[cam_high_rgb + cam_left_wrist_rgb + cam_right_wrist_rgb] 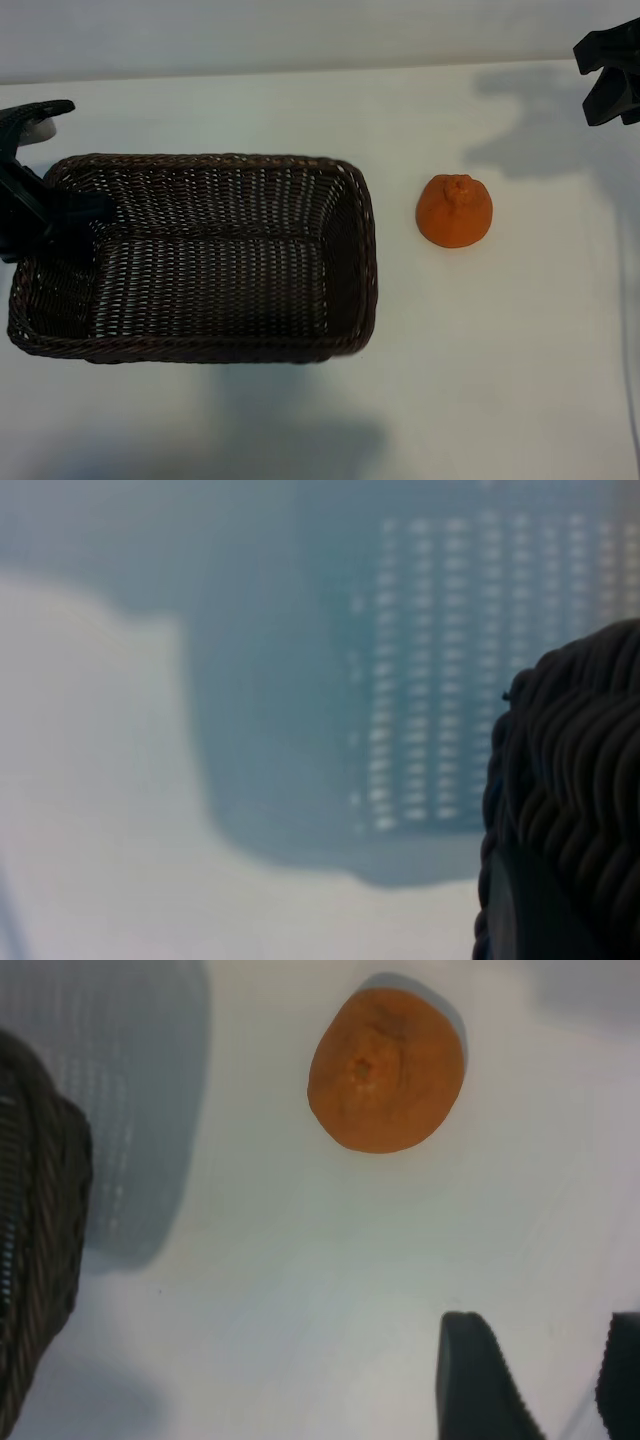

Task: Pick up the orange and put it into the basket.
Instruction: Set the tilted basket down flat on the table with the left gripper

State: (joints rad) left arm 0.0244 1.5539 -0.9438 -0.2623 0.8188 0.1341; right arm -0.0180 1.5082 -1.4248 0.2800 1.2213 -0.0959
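Note:
The orange (455,210) sits on the white table, right of the basket (200,170) and apart from it. The dark woven basket holds nothing. My left gripper (72,215) is at the basket's left end, shut over the rim there, one black finger inside the wall. In the left wrist view the braided rim (575,750) fills one edge, very close. My right gripper (603,82) hangs at the far right corner, well back from the orange, open and empty. The right wrist view shows the orange (387,1068) ahead of the open right gripper (550,1360), with the basket's corner (40,1210) beside it.
The white tabletop (500,380) spreads in front of and to the right of the orange. The table's back edge (300,72) meets a pale wall.

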